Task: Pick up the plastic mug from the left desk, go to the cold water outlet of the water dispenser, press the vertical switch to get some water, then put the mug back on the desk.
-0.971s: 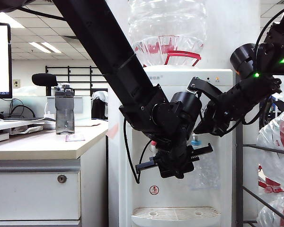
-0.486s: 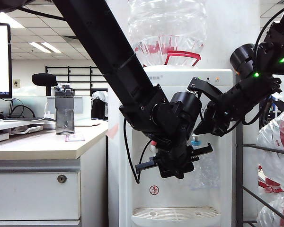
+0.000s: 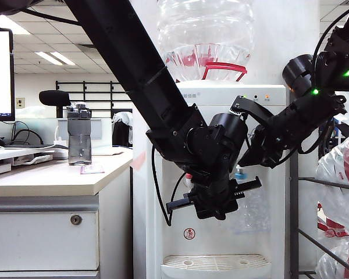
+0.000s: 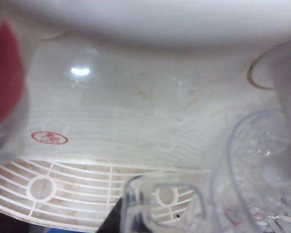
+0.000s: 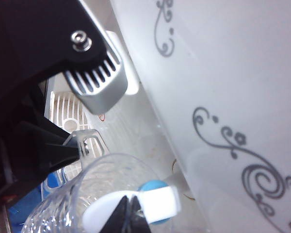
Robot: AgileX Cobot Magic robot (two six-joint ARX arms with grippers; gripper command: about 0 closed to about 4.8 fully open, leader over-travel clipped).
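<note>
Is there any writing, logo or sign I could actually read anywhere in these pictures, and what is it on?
Nothing here can be read as words.
Grey logo at the top of the water dispenser front: too small to read.
Round red sticker above the drip tray: a sign, its marks too small and blurred in every view.
Grey floral scrolls on the dispenser's front: decoration, no letters.
Dark bottle on the desk: no legible label.

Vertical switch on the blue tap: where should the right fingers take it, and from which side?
Press rather than pinch. The vertical switch offers a flat white face beside the blue collar, so come from the front, opposite the water dispenser. The right gripper, shut, sits there. The left gripper holds the plastic mug underneath, blocking approach from below.
</note>
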